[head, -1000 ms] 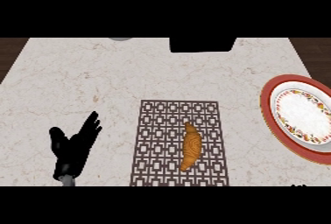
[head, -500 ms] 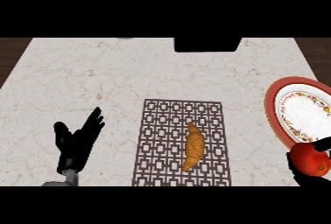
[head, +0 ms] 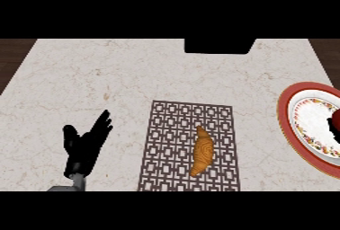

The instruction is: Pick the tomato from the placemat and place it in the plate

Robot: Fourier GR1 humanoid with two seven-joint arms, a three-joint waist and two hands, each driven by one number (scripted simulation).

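Tomato partly seen, right hand [head: 333,129] over plate [head: 285,112]

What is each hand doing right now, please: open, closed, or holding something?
Left hand: open, resting left of the placemat, holding nothing.
Right hand: only a dark sliver shows over the plate; state cannot be told.

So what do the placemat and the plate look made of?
The placemat looks like a thin woven or plastic mat, matte brown with a pale lattice pattern. The plate looks like glazed ceramic: white centre, floral band, red rim. Neither can be confirmed.
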